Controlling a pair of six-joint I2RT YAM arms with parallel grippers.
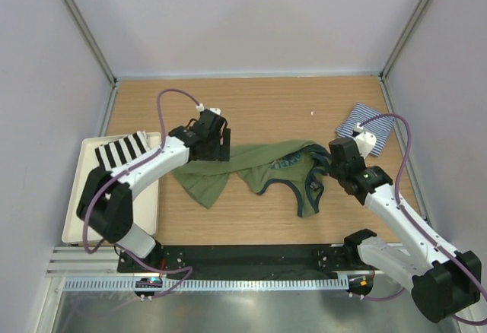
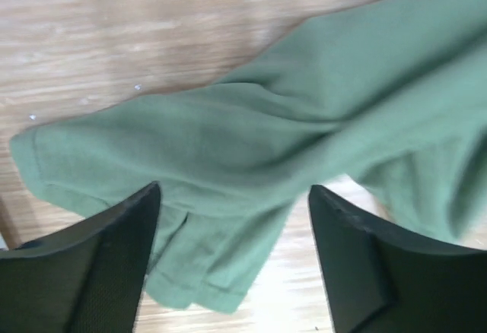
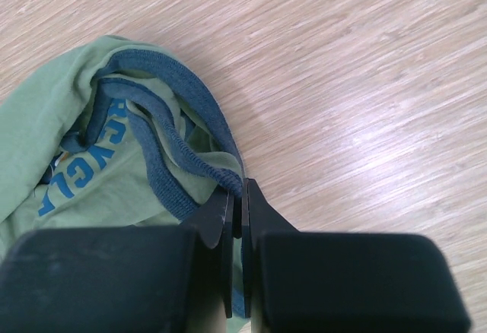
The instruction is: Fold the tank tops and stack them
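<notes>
R gripper (image 3: 237, 193) pinching navy trim (image 3: 179, 158) of olive tank top (image 1: 268, 167); L gripper (image 2: 234, 196) spread over its left end.

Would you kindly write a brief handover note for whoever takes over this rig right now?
The left tool is open and hovers over one end of the olive tank top, gripping nothing.
The right tool is shut on the navy trim at that top's other end.
The olive tank top lies crumpled mid-table, unfolded. The striped tank top sits as a small compact piece at the far right, apparently folded.
To do: spread and fold the olive one, then stack the two.
</notes>
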